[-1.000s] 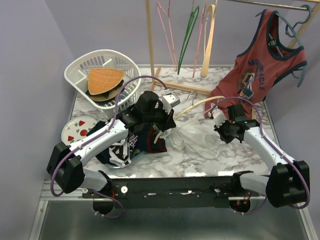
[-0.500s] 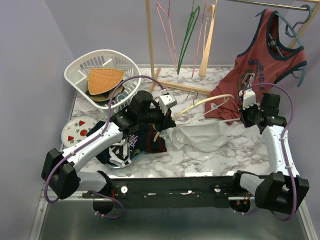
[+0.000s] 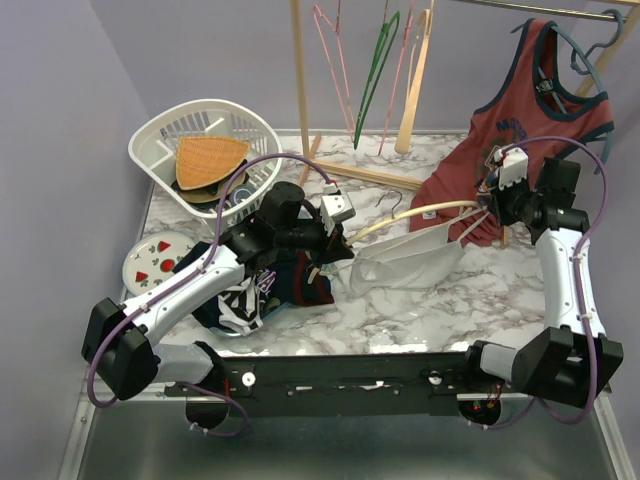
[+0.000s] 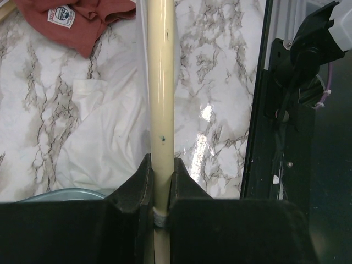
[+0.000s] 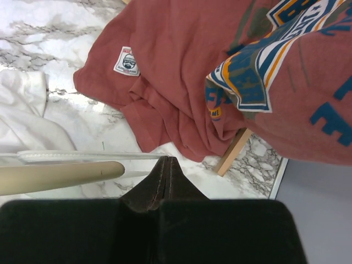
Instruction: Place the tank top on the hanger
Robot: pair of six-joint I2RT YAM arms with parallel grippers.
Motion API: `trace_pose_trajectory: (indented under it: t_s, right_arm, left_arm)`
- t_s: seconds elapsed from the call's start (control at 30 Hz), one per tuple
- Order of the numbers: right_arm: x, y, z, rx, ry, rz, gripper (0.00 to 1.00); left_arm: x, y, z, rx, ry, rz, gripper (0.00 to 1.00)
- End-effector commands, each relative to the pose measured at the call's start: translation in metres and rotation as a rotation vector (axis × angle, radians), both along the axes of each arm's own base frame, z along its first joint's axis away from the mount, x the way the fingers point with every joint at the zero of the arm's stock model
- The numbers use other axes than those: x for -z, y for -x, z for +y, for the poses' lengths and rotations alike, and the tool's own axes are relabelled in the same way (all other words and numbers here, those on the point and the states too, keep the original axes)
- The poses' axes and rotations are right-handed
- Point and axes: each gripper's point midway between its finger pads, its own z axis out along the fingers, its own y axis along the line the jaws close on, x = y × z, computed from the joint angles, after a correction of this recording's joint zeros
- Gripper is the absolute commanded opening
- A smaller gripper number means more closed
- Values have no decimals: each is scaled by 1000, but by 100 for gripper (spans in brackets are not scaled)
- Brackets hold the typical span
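The cream hanger [image 3: 420, 212] lies nearly level above the table, its metal hook [image 3: 388, 194] pointing away. My left gripper [image 3: 335, 240] is shut on its left end; in the left wrist view the jaws [image 4: 161, 170] clamp the cream bar [image 4: 162, 82]. The white tank top [image 3: 405, 262] hangs stretched under the hanger and also shows in the left wrist view [image 4: 104, 126]. My right gripper [image 3: 487, 205] is shut on a thin white strap [image 5: 82, 156] of the tank top, just past the hanger's right tip [image 5: 55, 177]. In the right wrist view the gripper [image 5: 166, 162] has its jaws pressed together.
A red tank top [image 3: 530, 130] hangs on a blue-grey hanger at the right and drapes onto the table, right behind my right gripper. A wooden rack [image 3: 300, 70] holds pink and green hangers. A white basket [image 3: 190, 150], a plate [image 3: 155, 262] and dark clothes [image 3: 270, 285] sit at the left.
My right gripper has moved up and to the right with the strap, pulling the white tank top out taut along the hanger. The left gripper kept hold of the hanger and shifted slightly.
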Motion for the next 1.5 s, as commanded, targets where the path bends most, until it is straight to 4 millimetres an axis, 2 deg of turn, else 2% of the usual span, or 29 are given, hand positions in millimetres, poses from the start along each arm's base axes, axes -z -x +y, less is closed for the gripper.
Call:
trace_pose_trajectory:
  t_s: [0.0,0.33,0.47,0.7,0.87,1.0,1.13,1.23,1.33,1.4,1.43,1.47]
  right_arm:
    - [-22,-7,0,-1,-14,-50,0]
    - [-37,-1,10,-50,-30,-67,0]
    - [-41,9,16,-73,-37,-74,0]
    - [-47,32,41,-176,-99,-56,0]
    - [-53,49,66,-268,-183,-31,0]
    - [-64,53,83,-319,-224,-42,0]
    - [-71,51,83,-306,-205,-58,0]
    - [-68,51,77,-267,-187,-58,1]
    - [-51,49,68,-185,-185,-28,1]
    - [-39,51,67,-147,-214,-18,19]
    - [-37,52,68,-140,-227,-18,27]
    - [-41,52,70,-139,-237,-43,39]
  left_arm:
    - [-11,0,-2,31,32,-45,0]
    - [-2,-9,0,-11,-8,-29,0]
    - [1,-13,1,-34,-22,-35,0]
    - [4,-16,1,-44,-33,-31,0]
    - [4,-4,-6,24,-13,-2,0]
    - [7,10,-13,94,-10,19,0]
    - [11,13,-14,98,-29,12,0]
    - [9,9,-13,79,-32,-4,0]
    - [6,5,-12,42,-26,-9,0]
    - [5,4,-13,23,-17,7,0]
    - [4,2,-13,11,-11,10,0]
    - [3,0,-13,2,-7,4,0]
